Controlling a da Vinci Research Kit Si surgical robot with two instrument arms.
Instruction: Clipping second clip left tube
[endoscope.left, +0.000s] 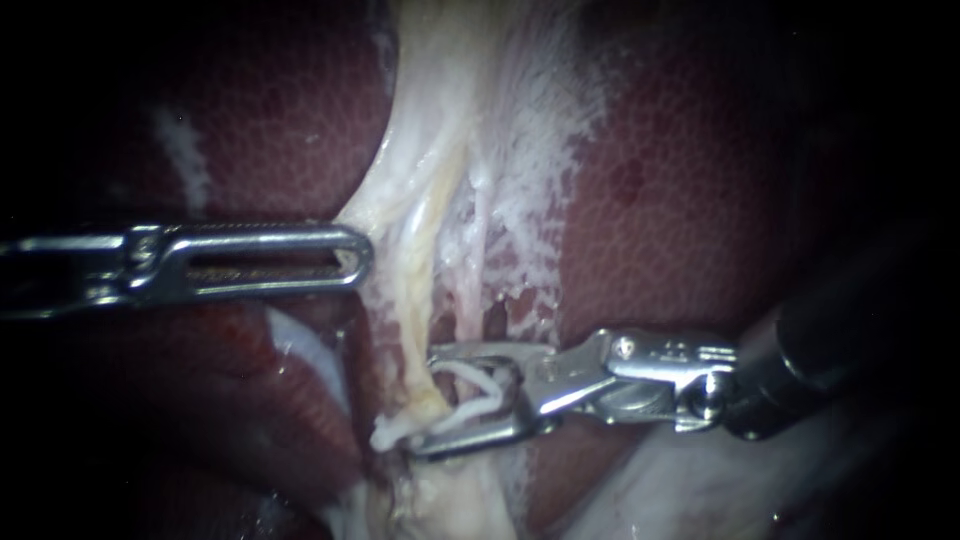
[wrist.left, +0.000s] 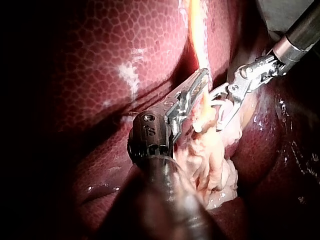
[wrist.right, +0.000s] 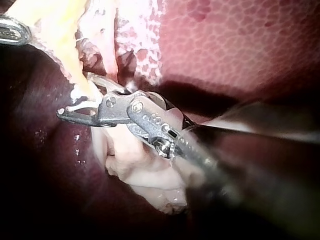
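The left tube (endoscope.left: 418, 300), a yellowish strand, runs down through pale tissue (endoscope.left: 500, 120) between the dark red lobes of the liver (endoscope.left: 700, 200). A thinner pink tube (endoscope.left: 470, 290) lies just to its right. My right instrument (endoscope.left: 425, 400) comes in from the right, and its open jaws straddle the lower end of the left tube. A white clip (endoscope.left: 470, 398) lies between them, around the tube. My left instrument (endoscope.left: 362, 262) reaches in from the left with its slotted jaws shut on the edge of the pale tissue. In the right wrist view the right instrument (wrist.right: 75, 95) shows the same straddle.
In the left wrist view, pale lumpy tissue (wrist.left: 212, 160) lies beside my left instrument (wrist.left: 204, 75), and my right instrument (wrist.left: 216, 111) faces it across the strand. The liver (wrist.right: 240, 45) fills the field ahead of the right instrument. A wet pale fold (endoscope.left: 310, 350) lies under the left shaft.
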